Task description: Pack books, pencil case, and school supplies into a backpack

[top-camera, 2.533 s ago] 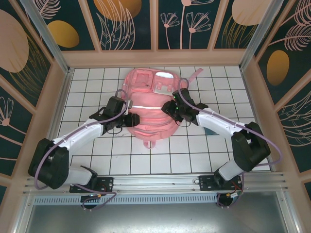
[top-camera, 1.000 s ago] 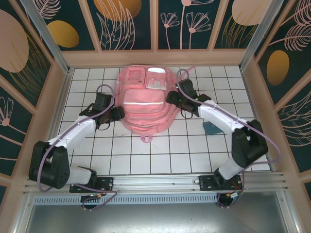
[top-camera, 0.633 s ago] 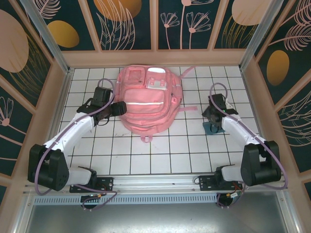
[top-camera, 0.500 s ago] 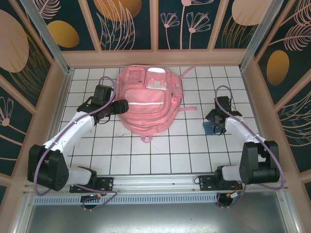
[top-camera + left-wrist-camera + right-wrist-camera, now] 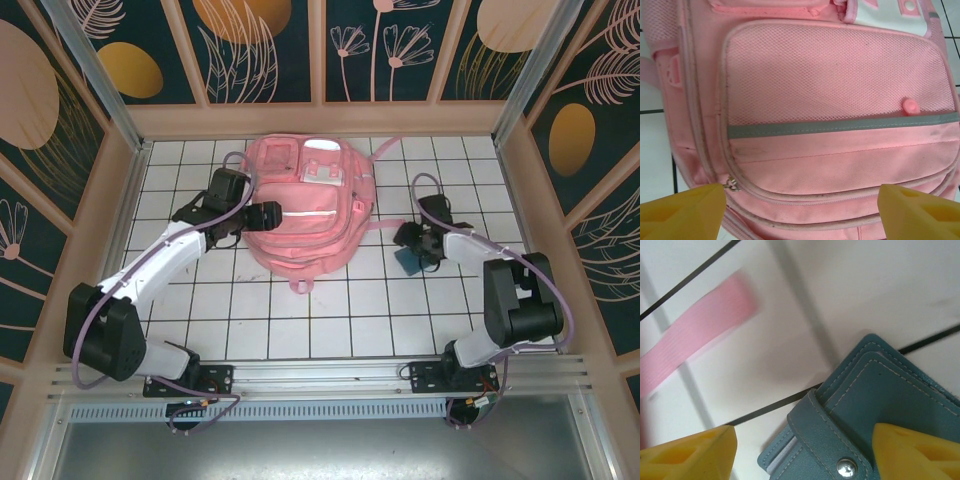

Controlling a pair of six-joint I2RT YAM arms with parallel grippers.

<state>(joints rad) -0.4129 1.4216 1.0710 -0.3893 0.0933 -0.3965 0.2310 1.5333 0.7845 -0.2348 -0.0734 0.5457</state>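
Left gripper (image 5: pixel 802 212) was spread wide over the front pocket of the backpack (image 5: pixel 305 215), which lay flat at the worktop's (image 5: pixel 330 320) far centre. Right gripper (image 5: pixel 805 455) — also spread — hung over a teal case (image 5: pixel 880 405) right of the backpack.

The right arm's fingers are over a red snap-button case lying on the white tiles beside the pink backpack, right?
Not quite. The case is teal blue, not red, as the right wrist view shows. The rest stands: snap button, white tiles, beside the pink backpack, below the right arm's fingers.
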